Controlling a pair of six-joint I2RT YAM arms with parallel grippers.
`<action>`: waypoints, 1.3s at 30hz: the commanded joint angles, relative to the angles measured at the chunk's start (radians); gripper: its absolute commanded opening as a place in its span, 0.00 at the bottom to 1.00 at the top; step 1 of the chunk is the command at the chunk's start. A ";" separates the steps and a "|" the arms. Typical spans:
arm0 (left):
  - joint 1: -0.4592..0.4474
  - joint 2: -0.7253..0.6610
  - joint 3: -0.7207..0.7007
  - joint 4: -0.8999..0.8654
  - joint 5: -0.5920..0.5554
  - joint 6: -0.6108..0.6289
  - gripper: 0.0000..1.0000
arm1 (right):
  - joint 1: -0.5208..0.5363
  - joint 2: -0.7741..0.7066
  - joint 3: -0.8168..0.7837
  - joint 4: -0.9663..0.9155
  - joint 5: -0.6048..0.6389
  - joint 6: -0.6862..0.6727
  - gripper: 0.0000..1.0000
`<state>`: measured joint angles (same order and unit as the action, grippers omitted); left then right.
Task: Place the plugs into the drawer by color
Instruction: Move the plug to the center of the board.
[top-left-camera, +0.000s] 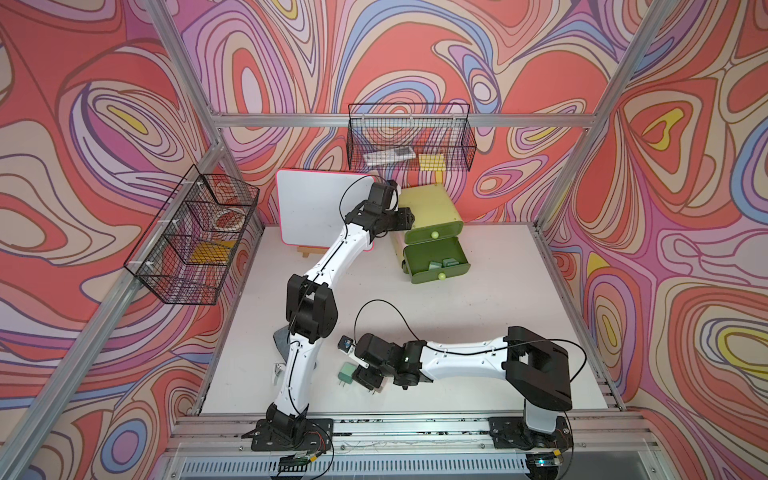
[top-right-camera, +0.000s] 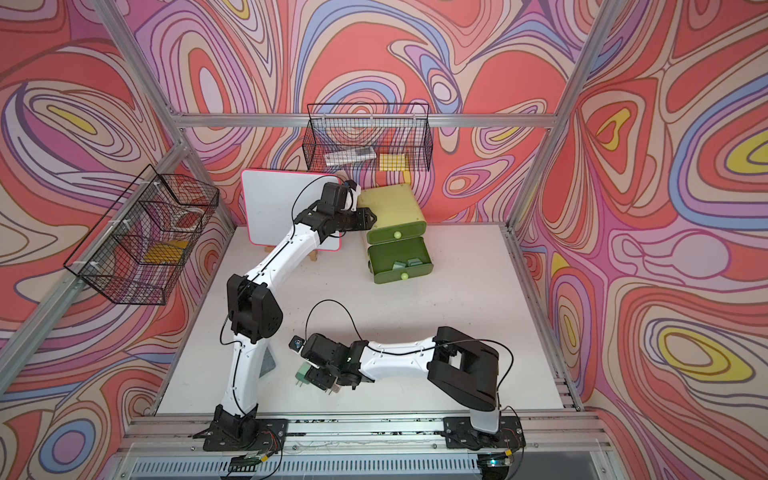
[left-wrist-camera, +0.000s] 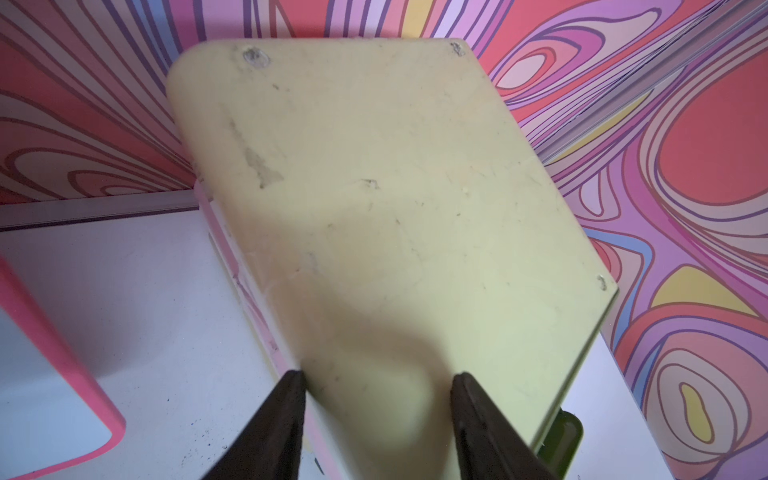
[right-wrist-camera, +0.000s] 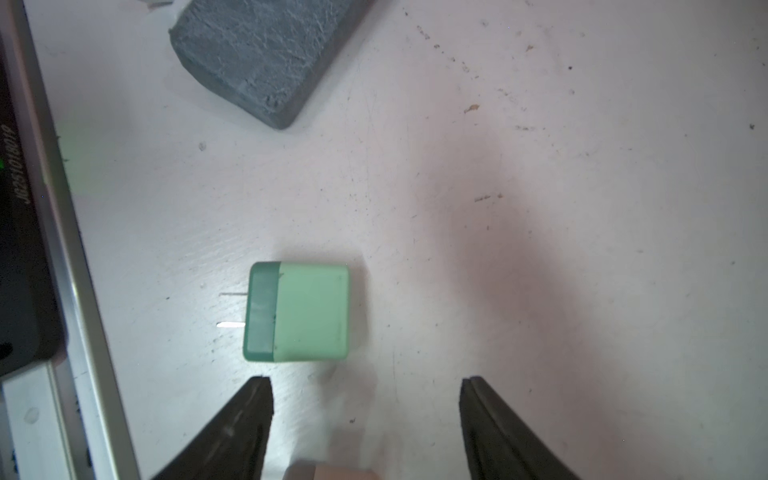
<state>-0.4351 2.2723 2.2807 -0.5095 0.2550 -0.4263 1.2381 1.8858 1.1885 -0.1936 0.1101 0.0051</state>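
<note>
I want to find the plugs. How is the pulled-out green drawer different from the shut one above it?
The pulled-out drawer sticks out of the chest; the shut drawer is pushed in. The pulled-out drawer shows mint green plugs inside; the shut drawer hides its inside. Both are olive green with a light green ball knob.

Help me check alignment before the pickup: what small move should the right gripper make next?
Probably shift the right gripper forward and sideways to straddle the green plug: its jaws are open, the plug lies just ahead, off-centre, and the open drawer holds green plugs.
</note>
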 joint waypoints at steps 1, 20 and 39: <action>-0.013 0.005 0.015 -0.048 0.013 0.006 0.55 | -0.001 0.055 0.057 0.008 -0.026 -0.045 0.77; -0.020 -0.007 0.016 -0.048 0.007 0.010 0.56 | 0.001 0.126 0.095 -0.001 0.023 -0.048 0.96; -0.025 -0.007 0.015 -0.047 0.012 0.006 0.56 | -0.160 -0.056 -0.074 -0.035 0.111 -0.045 0.94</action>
<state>-0.4400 2.2719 2.2807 -0.5095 0.2470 -0.4263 1.1027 1.8652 1.1275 -0.2077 0.1898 -0.0292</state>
